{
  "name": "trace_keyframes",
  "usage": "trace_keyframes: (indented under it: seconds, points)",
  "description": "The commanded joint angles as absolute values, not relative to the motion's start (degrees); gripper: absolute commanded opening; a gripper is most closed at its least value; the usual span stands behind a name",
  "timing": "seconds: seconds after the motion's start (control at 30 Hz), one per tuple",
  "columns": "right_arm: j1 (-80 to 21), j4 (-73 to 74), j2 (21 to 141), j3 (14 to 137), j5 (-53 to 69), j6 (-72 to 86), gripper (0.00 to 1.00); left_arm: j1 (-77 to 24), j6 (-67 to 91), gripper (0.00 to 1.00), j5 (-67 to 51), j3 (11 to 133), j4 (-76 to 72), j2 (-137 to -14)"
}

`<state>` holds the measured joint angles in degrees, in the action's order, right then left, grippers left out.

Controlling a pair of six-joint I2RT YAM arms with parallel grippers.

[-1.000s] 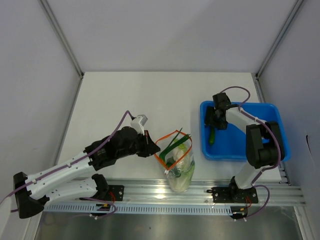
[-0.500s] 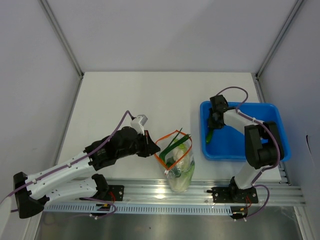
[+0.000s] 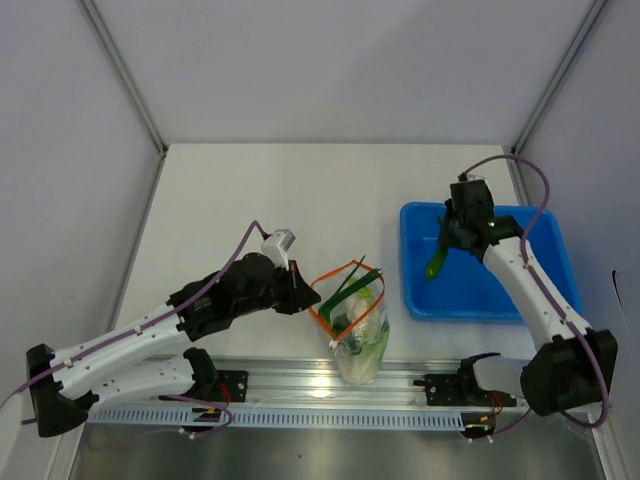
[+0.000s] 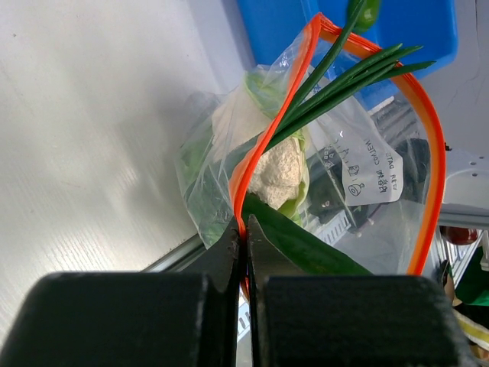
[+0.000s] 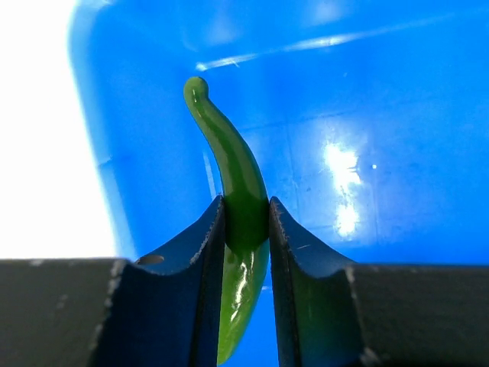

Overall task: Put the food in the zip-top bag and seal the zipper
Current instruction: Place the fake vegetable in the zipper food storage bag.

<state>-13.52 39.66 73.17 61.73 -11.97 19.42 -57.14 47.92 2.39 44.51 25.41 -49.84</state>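
The right tool (image 5: 244, 220) is clamped on a glossy, curved green pepper (image 5: 229, 153), holding it over the blue rectangular plastic bin (image 3: 480, 300). The left tool (image 4: 244, 245) pinches tight on the thin orange-red zipper strip (image 4: 238, 195) of the clear crinkly plastic bag (image 4: 359, 160), whose mouth gapes open. Pale leafy vegetables (image 4: 275, 172) sit inside and long dark green stalks (image 4: 344, 76) poke out. The bag hangs from the left tool between the arms.

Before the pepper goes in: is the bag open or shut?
Open: the zipper spreads in a wide loop, the left gripper pinching one edge, greens sticking out.
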Motion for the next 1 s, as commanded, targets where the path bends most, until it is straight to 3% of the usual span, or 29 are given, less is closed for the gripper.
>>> trace_keyframes:
  seconds: [0.0,0.2,0.4,0.53,0.73,0.97]
  points:
    - [-15.3,46.3,67.0,68.0,-11.4,20.4,0.02,-57.0,46.9,0.01,2.8,47.4,23.4,-49.5]
    - [-27.8,49.8,60.2,76.1,-11.6,24.4,0.02,-57.0,46.9,0.01,2.8,47.4,23.0,-49.6]
    - [-49.2,51.9,64.2,84.8,-24.1,28.5,0.02,-57.0,46.8,0.01,2.5,48.2,23.6,-49.8]
    - [-56.8,50.3,67.2,86.4,-27.2,27.6,0.02,-57.0,46.8,0.01,2.5,49.0,24.2,-50.2]
    - [-64.2,45.5,69.3,80.1,-30.0,23.7,0.01,-57.0,46.9,0.01,2.3,49.8,24.7,-50.2]
    - [-65.3,39.1,67.3,72.2,-29.4,23.3,0.0,-57.0,47.2,0.01,1.7,49.7,24.5,-50.6]
